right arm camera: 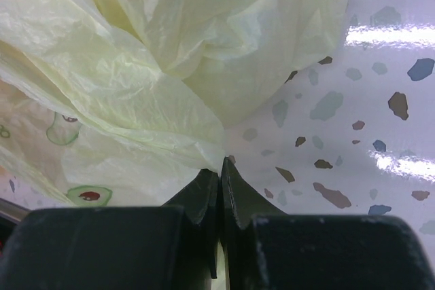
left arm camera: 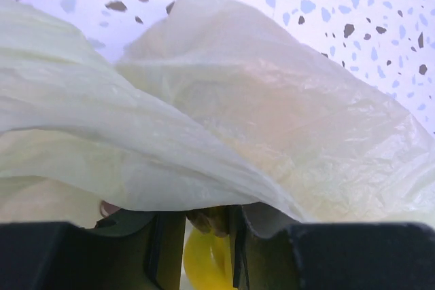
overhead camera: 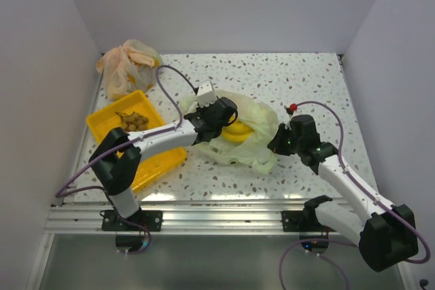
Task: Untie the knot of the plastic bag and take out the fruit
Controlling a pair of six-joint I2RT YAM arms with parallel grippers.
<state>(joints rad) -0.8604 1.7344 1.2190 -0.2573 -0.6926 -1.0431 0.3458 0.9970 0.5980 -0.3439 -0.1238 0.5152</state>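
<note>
While the yellow tray (overhead camera: 100,125) at the bench's (overhead camera: 272,79) left holds only the brown fruit cluster (overhead camera: 132,121), your left tool (overhead camera: 228,117) sits inside the plastic bag (overhead camera: 262,130), apparently clamped on the banana (overhead camera: 238,134). Lift it slowly, clear of the film. Let your right tool (right arm camera: 221,164), pinched on the bag's edge, anchor the mouth.

One camera looks down from behind onto the speckled white tabletop (overhead camera: 285,79), while wrist cameras peer over the left pincer (left arm camera: 207,222) and right pincer (right arm camera: 219,168), close against the shared crinkly pale green plastic bag (overhead camera: 262,120) ahead.
</note>
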